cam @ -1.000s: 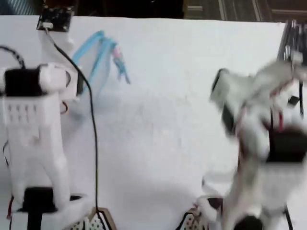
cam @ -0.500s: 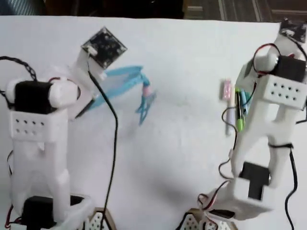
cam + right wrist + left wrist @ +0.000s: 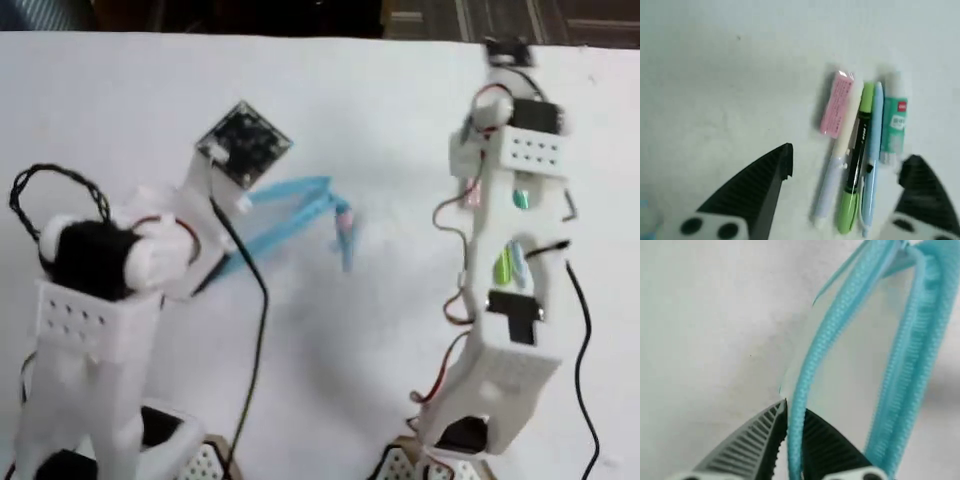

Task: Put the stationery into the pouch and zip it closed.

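Left arm (image 3: 100,300): rises from its base at the near left edge of the table (image 3: 380,100) and leans toward the centre, its wrist camera board (image 3: 243,143) turned upward at the far end. The left tool (image 3: 792,412) is clamped on the pouch (image 3: 290,205), and its two ribbed jaws are pressed together on one teal zipper edge. The pouch is clear with teal zipper tape. It lies left of centre on the table with its mouth gaping, and the second zipper edge curves away beside the gripped one. A pink pull (image 3: 345,222) hangs at the pouch end that points toward the other arm.

Right arm (image 3: 500,340): stretched nearly straight from its base at the near edge toward the far side of the table, lying over the stationery. The right tool (image 3: 848,155) has its jaws wide apart and holds nothing. It straddles the row from above, with one jaw beside the outermost item on each side.

Stationery: all on the table and well apart from the pouch, laid side by side and roughly parallel. In order there are a pink eraser (image 3: 836,104), a pale pen (image 3: 832,185), a green marker (image 3: 857,160), a light blue pen (image 3: 871,160) and a white tube with a green label (image 3: 895,125). The eraser touches the pale pen. In the high view, parts of these items show at the edges of the right arm.
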